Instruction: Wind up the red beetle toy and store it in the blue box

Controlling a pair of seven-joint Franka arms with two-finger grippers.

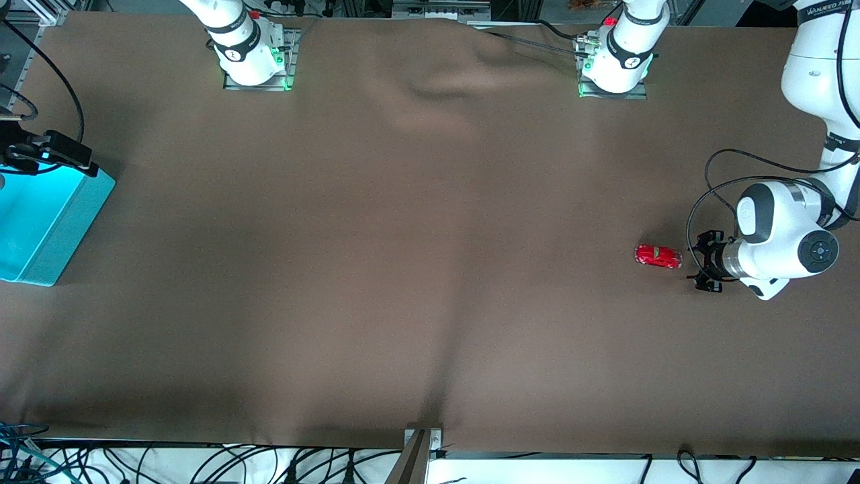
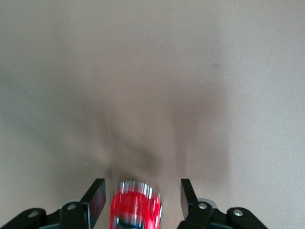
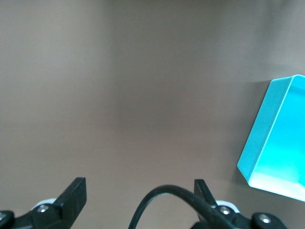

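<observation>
The red beetle toy (image 1: 658, 255) lies on the brown table near the left arm's end. My left gripper (image 1: 699, 261) is low beside it and open. In the left wrist view the toy (image 2: 136, 207) shows blurred between the two spread fingers (image 2: 97, 198) and touches neither; my left gripper (image 2: 141, 187) holds nothing. The blue box (image 1: 74, 225) stands at the right arm's end of the table. My right gripper (image 1: 47, 151) hangs over the box's edge nearest the robots. In the right wrist view it (image 3: 138, 183) is open and empty, with the blue box (image 3: 262, 138) off to one side.
A brown cloth (image 1: 416, 269) with soft wrinkles covers the whole table. A black cable (image 3: 162, 200) loops across the right wrist view between the fingers. The arm bases (image 1: 252, 57) stand along the edge farthest from the camera. Loose cables hang below the table's near edge.
</observation>
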